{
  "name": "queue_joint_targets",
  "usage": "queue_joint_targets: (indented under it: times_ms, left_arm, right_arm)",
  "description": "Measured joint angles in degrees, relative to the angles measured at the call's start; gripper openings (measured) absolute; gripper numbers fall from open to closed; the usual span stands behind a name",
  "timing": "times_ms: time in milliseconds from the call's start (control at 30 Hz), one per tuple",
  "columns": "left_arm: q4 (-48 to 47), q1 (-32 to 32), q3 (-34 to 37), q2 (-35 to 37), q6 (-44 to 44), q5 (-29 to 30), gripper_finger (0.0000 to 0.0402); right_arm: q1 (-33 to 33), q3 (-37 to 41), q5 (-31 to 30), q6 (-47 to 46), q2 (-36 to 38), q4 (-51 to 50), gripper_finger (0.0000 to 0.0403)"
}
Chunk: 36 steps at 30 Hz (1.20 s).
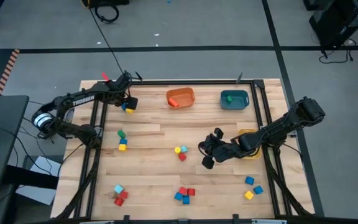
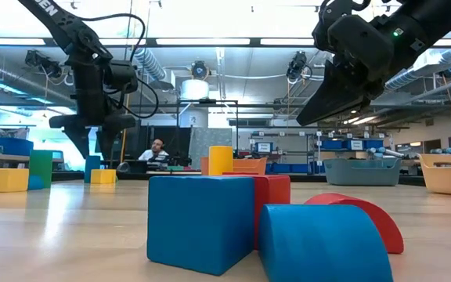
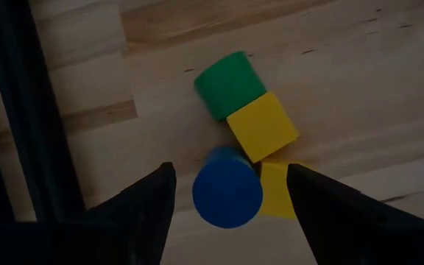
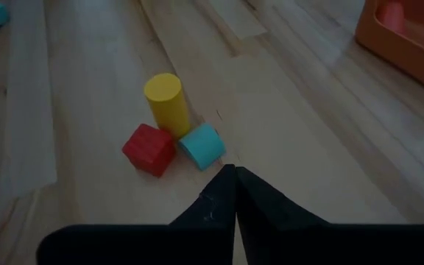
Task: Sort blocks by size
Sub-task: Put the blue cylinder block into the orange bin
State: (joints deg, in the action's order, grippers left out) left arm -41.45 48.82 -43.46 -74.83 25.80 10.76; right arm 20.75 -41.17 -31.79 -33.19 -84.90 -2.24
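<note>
My left gripper (image 3: 230, 171) hangs open over a cluster of blocks at the table's far left. Its fingers stand on either side of an upright blue cylinder (image 3: 227, 188) without touching it. Beside the cylinder lie a yellow cube (image 3: 262, 125), a green cylinder (image 3: 229, 83) and another yellow block (image 3: 278, 190). In the high view the gripper (image 1: 129, 104) hides most of this cluster. My right gripper (image 1: 202, 154) is shut and hovers mid-table. Its tips (image 4: 234, 177) are just short of a light blue block (image 4: 201, 145), a red cube (image 4: 149, 149) and a yellow cylinder (image 4: 166, 103).
An orange bin (image 1: 180, 98) and a teal bin (image 1: 234, 99) stand at the far edge, and a yellow bin (image 1: 248, 135) lies partly under my right arm. Other block groups lie at the left (image 1: 122, 140), near left (image 1: 120, 194), near middle (image 1: 184, 194) and near right (image 1: 252, 186).
</note>
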Motion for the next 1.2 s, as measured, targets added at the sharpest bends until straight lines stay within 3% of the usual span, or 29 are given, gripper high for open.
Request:
queue_joint_targets:
  times_ms: [367, 1200]
  left_arm:
    - [-0.11, 0.0, 0.0, 0.0, 0.18, 0.0, 0.0213]
    - [5.67, 0.0, 4.34, 0.0, 0.02, 0.49, 0.0211]
  right_arm:
    - [0.0, 0.0, 0.0, 0.39, 0.0, 0.02, 0.0028]
    - [0.0, 0.0, 0.5, 0.37, 0.02, 0.04, 0.0014]
